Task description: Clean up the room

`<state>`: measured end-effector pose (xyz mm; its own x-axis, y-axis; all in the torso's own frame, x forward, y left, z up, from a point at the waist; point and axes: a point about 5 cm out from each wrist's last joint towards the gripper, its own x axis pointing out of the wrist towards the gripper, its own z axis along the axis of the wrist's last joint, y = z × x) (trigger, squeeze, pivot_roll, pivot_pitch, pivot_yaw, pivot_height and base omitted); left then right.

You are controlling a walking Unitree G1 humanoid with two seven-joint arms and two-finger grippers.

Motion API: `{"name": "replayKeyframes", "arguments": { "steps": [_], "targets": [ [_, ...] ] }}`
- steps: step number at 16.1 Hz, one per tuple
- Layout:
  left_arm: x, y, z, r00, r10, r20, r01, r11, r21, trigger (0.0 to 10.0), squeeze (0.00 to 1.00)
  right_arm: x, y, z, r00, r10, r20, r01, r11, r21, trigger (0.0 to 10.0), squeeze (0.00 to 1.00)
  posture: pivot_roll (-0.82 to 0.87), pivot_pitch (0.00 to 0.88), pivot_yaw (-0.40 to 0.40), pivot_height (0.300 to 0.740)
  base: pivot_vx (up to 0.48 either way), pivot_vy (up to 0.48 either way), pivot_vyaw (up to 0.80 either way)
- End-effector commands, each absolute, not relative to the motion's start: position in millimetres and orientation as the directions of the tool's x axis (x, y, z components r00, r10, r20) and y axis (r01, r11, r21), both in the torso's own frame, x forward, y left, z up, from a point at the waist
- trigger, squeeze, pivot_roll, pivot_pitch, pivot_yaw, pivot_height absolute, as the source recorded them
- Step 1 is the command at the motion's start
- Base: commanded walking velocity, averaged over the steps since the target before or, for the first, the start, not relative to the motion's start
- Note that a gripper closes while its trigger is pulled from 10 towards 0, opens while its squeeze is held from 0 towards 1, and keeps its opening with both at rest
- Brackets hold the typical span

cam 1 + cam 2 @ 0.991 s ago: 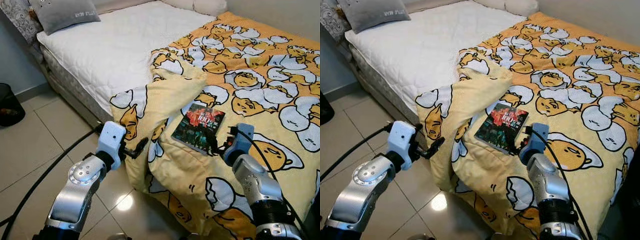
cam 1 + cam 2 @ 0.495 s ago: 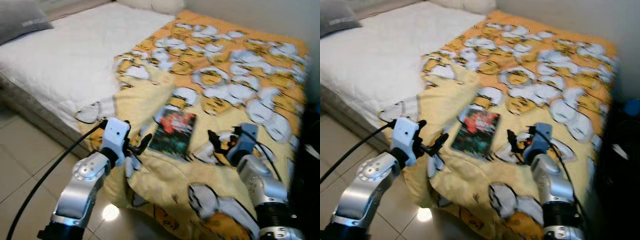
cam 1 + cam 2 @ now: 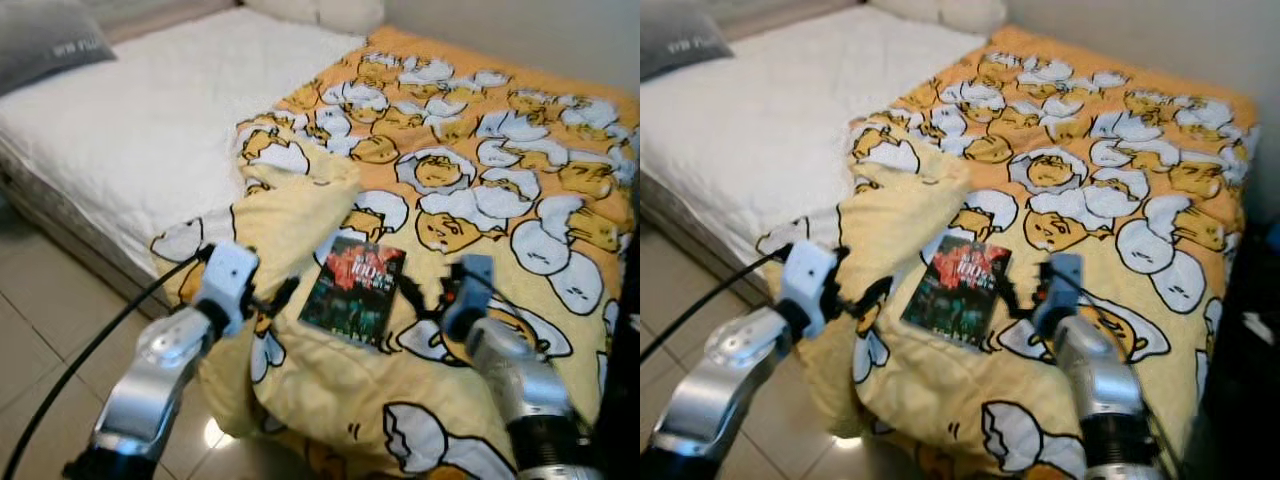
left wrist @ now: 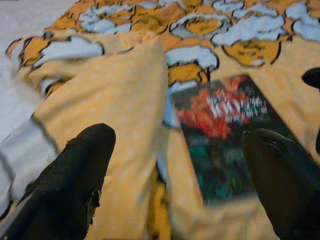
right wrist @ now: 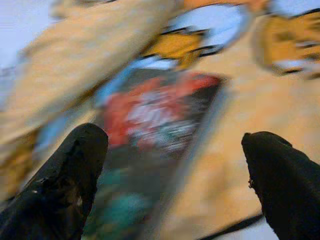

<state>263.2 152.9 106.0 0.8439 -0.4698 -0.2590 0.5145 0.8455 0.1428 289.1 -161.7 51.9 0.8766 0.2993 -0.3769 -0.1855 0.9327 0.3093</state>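
A dark book [image 3: 355, 290] with a red and white cover lies flat on the yellow egg-print blanket [image 3: 480, 180], close to the bed's near edge. My left gripper [image 3: 283, 293] hangs open just left of the book, over the folded-back blanket corner [image 3: 290, 210]. On the book's other side my right gripper [image 3: 414, 294] is also open, fingers pointing at the book's right edge. In the left wrist view the book [image 4: 225, 130] lies ahead between the spread fingers [image 4: 80, 165]. The right wrist view is blurred, with the book [image 5: 150, 140] ahead of the open gripper.
The bare white mattress [image 3: 130, 120] stretches to the left, with a grey pillow [image 3: 50, 40] at its far corner. Tiled floor [image 3: 40, 350] runs along the bed's side. A black cable [image 3: 90, 360] runs from my left gripper back alongside the arm.
The camera has swung and come closer to the bed. Both grippers now flank the book more closely, the left one over the blanket fold. Both stay open.
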Motion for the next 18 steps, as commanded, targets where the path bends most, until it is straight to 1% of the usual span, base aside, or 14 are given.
{"name": "replayKeyframes", "arguments": {
  "steps": [1, 2, 3, 9, 11, 13, 14, 15, 16, 17, 18],
  "targets": [
    [263, 154, 107, 0.843, -0.472, -0.258, 0.517, 0.844, 0.145, 10.0, 0.00, 291, -160, 55, 0.871, 0.317, -0.374, -0.199, 0.926, 0.321, 10.0, 0.00, -0.02, 0.000, -0.009, 0.740, 0.000, 0.000, 0.00],
    [263, 154, 108, 0.841, -0.474, -0.259, 0.519, 0.842, 0.145, 10.0, 0.00, 292, -160, 55, 0.871, 0.317, -0.374, -0.194, 0.924, 0.329, 10.0, 0.10, -0.02, 0.000, -0.009, 0.740, 0.000, 0.000, 0.00],
    [262, 155, 108, 0.838, -0.480, -0.262, 0.526, 0.838, 0.146, 10.0, 0.00, 295, -161, 57, 0.875, 0.313, -0.369, -0.188, 0.922, 0.338, 10.0, 1.00, -0.02, 0.000, -0.009, 0.740, 0.000, 0.000, 0.00],
    [261, 153, 106, 0.836, -0.477, -0.270, 0.524, 0.841, 0.137, 10.0, 0.00, 300, -161, 59, 0.879, 0.306, -0.365, -0.171, 0.918, 0.357, 10.0, 1.00, -0.01, 0.000, -0.016, 0.740, 0.000, 0.000, 0.00],
    [261, 152, 106, 0.830, -0.487, -0.273, 0.533, 0.836, 0.129, 10.0, 0.00, 302, -164, 56, 0.885, 0.269, -0.381, -0.118, 0.919, 0.375, 10.0, 1.00, -0.01, 0.000, -0.016, 0.740, 0.000, 0.000, 0.00],
    [258, 149, 106, 0.766, -0.573, -0.291, 0.620, 0.778, 0.100, 10.0, 0.00, 306, -165, 45, 0.861, 0.268, -0.433, -0.058, 0.896, 0.440, 10.0, 1.00, -0.02, 0.000, -0.008, 0.740, 0.000, 0.000, 0.00],
    [254, 149, 106, 0.697, -0.640, -0.323, 0.695, 0.714, 0.085, 10.0, 0.00, 308, -164, 36, 0.837, 0.274, -0.473, -0.020, 0.880, 0.474, 10.0, 1.00, -0.01, 0.000, 0.000, 0.740, 0.000, 0.000, 0.00],
    [252, 149, 105, 0.669, -0.662, -0.339, 0.721, 0.688, 0.080, 10.0, 0.00, 309, -164, 33, 0.829, 0.274, -0.487, -0.004, 0.874, 0.486, 10.0, 1.00, -0.01, 0.000, 0.000, 0.740, 0.000, 0.000, 0.00],
    [247, 154, 102, 0.593, -0.699, -0.401, 0.782, 0.618, 0.080, 10.0, 0.00, 311, -165, 28, 0.814, 0.274, -0.511, 0.047, 0.847, 0.529, 10.0, 1.00, 0.00, 0.000, -0.006, 0.740, 0.000, 0.000, 0.00],
    [244, 157, 100, 0.552, -0.712, -0.434, 0.810, 0.581, 0.078, 10.0, 0.00, 312, -165, 26, 0.805, 0.276, -0.525, 0.076, 0.830, 0.552, 10.0, 1.00, 0.00, 0.000, -0.013, 0.740, 0.000, 0.000, 0.00],
    [243, 160, 100, 0.531, -0.721, -0.445, 0.823, 0.565, 0.066, 10.0, 0.00, 313, -165, 24, 0.797, 0.280, -0.535, 0.096, 0.815, 0.571, 10.0, 1.00, 0.01, 0.000, -0.016, 0.740, 0.000, 0.000, 0.00]
  ]
}}
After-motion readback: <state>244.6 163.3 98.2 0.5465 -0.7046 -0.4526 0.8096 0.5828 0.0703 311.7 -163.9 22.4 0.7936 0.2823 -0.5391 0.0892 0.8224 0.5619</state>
